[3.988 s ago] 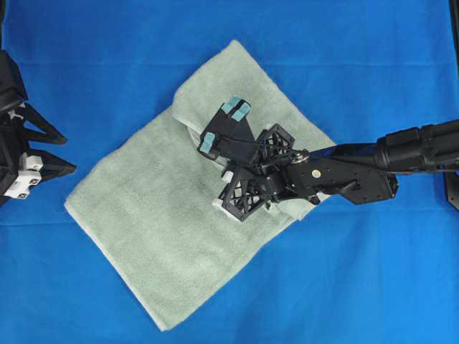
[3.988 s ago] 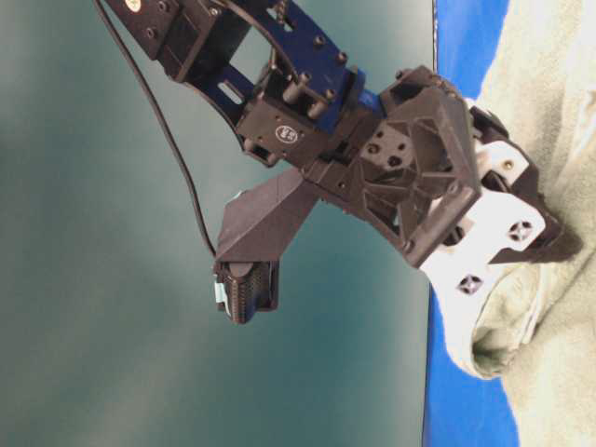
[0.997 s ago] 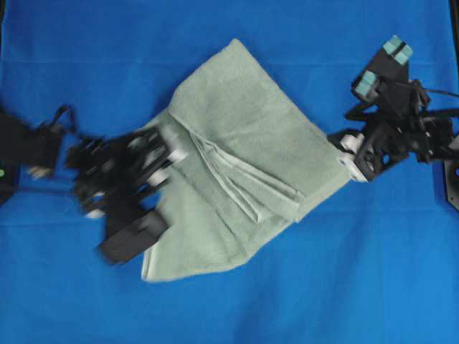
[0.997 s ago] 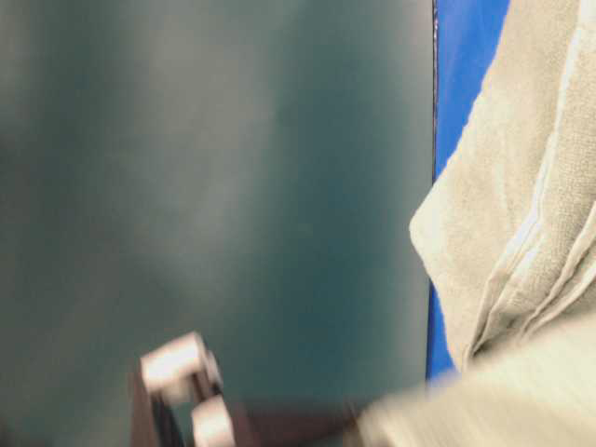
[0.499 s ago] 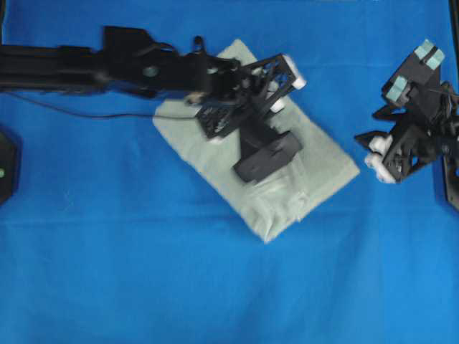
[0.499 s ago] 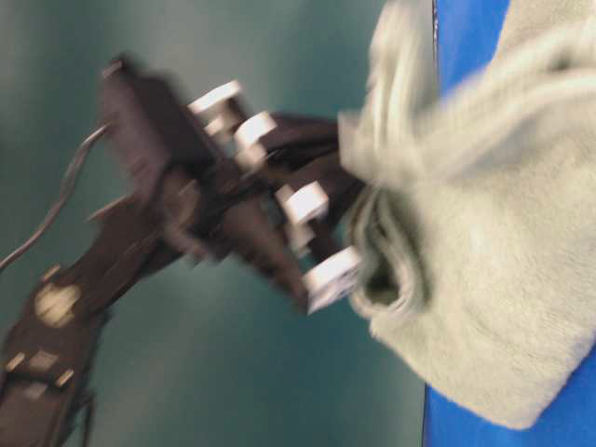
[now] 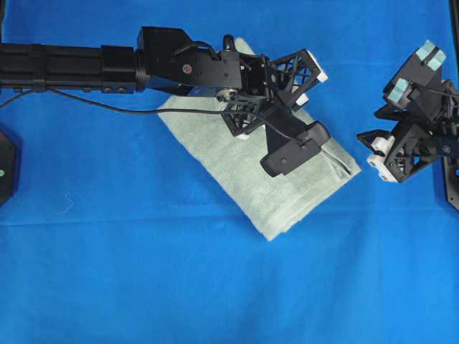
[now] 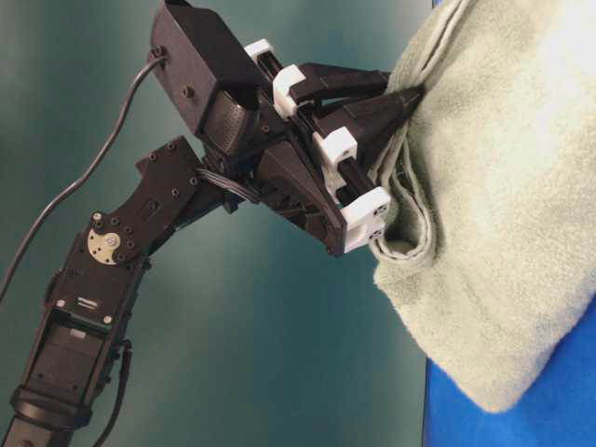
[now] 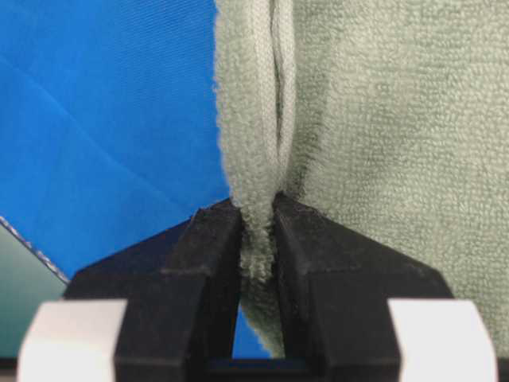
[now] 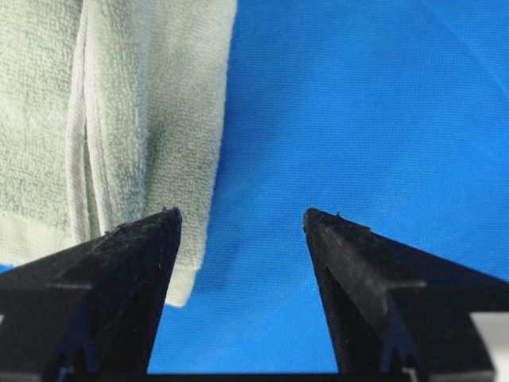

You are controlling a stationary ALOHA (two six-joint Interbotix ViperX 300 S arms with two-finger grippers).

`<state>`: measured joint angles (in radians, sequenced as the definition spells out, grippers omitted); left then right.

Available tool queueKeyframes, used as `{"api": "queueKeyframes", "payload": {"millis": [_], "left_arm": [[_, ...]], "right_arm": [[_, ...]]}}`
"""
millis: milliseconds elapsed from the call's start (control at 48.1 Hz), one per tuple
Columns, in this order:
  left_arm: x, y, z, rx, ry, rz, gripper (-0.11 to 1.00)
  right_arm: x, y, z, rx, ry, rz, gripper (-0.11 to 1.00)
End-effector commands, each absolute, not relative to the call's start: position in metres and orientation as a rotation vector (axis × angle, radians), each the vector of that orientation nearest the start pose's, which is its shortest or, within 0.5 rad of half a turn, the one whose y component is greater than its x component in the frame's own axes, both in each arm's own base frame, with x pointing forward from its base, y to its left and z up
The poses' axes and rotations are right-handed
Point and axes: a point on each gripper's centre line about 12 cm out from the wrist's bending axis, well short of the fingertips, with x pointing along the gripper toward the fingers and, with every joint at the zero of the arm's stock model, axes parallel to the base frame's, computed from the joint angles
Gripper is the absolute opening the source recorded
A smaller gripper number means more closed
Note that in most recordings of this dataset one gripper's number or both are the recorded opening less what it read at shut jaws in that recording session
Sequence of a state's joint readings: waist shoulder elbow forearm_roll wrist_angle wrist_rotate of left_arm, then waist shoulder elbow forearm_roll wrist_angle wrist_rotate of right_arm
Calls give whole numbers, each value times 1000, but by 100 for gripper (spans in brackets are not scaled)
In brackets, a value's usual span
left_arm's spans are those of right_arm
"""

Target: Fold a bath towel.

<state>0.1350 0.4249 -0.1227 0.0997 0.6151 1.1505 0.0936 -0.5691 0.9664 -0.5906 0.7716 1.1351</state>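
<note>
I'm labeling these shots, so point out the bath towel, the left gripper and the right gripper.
bath towel (image 7: 237, 172): overhead view, bare terry on its lower left part.
left gripper (image 9: 258, 219): left wrist view, pinched towel edge between the fingertips.
right gripper (image 10: 242, 215): right wrist view, open gap between the fingertips.

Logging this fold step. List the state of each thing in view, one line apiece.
bath towel: partly folded, still broad, lying diagonally on the blue cloth, one edge pinched.
left gripper: shut on the bath towel's edge.
right gripper: open, empty, off the towel's corner.
blue cloth: spread flat, lightly creased.
</note>
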Motion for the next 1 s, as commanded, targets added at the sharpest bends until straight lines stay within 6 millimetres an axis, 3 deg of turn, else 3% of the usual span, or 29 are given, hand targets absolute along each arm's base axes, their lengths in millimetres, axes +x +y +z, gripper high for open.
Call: {"api": "queueKeyframes", "payload": {"millis": [0,42,208,291,436,665,976], "left_arm": [[530,77,213,1106,861,-377,11],[529,75,213,1106,861,-380,16],[523,73,219,1081,860,-367,66],[517,72,225,1071,857,-359,84],[506,70,243,1075,832,-341,82],[476,46,281,1104,759,-341,81],[400,21,335,1025,560,-228,79]], "right_arm": [[223,-25,205,355,878,-601,64],[223,-25,205,355,878,-601,64],[224,-24,205,357,874,-598,64],[225,-24,206,362,865,-589,64],[227,-22,206,367,853,-574,64],[229,-18,207,367,846,-549,64],[232,-15,210,370,826,-524,64]]}}
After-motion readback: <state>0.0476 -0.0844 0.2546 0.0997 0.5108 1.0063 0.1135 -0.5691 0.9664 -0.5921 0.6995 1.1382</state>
